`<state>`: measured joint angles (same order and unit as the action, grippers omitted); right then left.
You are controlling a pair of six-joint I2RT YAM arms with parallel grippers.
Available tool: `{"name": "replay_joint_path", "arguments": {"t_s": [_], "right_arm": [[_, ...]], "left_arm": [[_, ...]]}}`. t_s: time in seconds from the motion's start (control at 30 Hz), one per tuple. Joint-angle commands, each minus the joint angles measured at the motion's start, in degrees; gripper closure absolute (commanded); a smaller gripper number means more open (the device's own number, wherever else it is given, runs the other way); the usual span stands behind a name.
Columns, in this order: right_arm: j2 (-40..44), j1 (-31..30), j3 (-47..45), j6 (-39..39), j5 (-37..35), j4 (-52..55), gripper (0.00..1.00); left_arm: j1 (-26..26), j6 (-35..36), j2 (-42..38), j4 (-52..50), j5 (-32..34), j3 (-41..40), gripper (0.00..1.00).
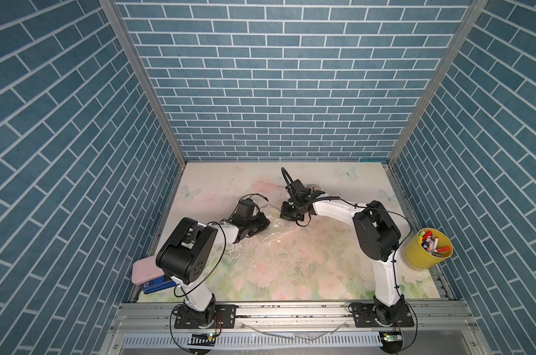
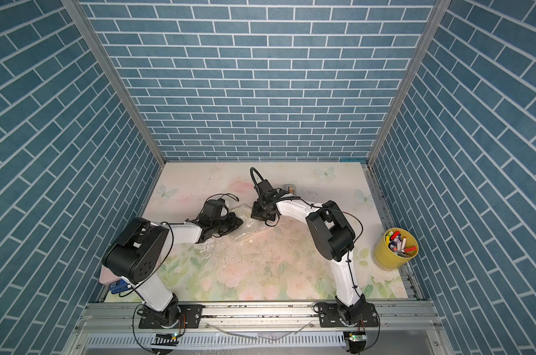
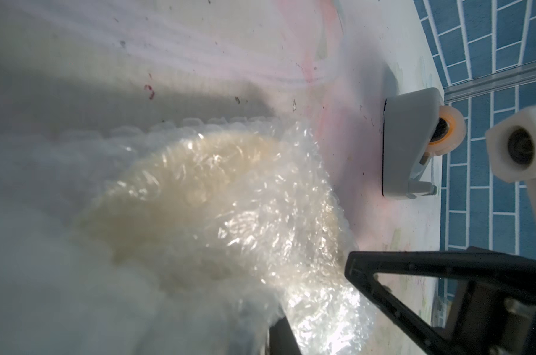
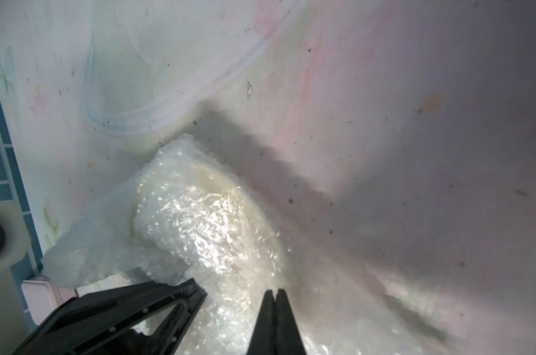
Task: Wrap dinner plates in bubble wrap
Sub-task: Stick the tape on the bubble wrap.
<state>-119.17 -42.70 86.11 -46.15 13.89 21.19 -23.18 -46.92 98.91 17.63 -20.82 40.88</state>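
Bubble wrap (image 4: pixel 199 221) shrouds the plate (image 3: pixel 168 209), pinched by left gripper (image 4: pixel 193 295); right gripper (image 4: pixel 274 296) closed alongside, tape dispenser (image 3: pixel 411 144) nearby.

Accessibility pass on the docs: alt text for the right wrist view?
Glinting bubble wrap is folded over a pale cream plate on the floral table. The right gripper, shut, has its tips over the wrap.
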Motion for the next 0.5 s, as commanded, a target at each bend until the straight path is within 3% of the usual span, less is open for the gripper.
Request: {"name": "replay_joint_path", "arguments": {"t_s": [0.0,0.2,0.47], "right_arm": [[2.4,0.0,0.0,2.1,-1.4,0.9,1.00],[7.8,0.0,-1.0,3.7,-2.1,1.9,1.00],[9.7,-0.3,-8.3,0.2,4.2,-5.6,1.00]], "left_arm": [[-0.3,1.1,3.5,-10.2,2.8,-1.1,0.87],[-0.5,1.3,3.6,-12.9,3.9,0.4,0.87],[-0.6,1.5,4.1,-13.7,4.0,1.0,0.88]]}}
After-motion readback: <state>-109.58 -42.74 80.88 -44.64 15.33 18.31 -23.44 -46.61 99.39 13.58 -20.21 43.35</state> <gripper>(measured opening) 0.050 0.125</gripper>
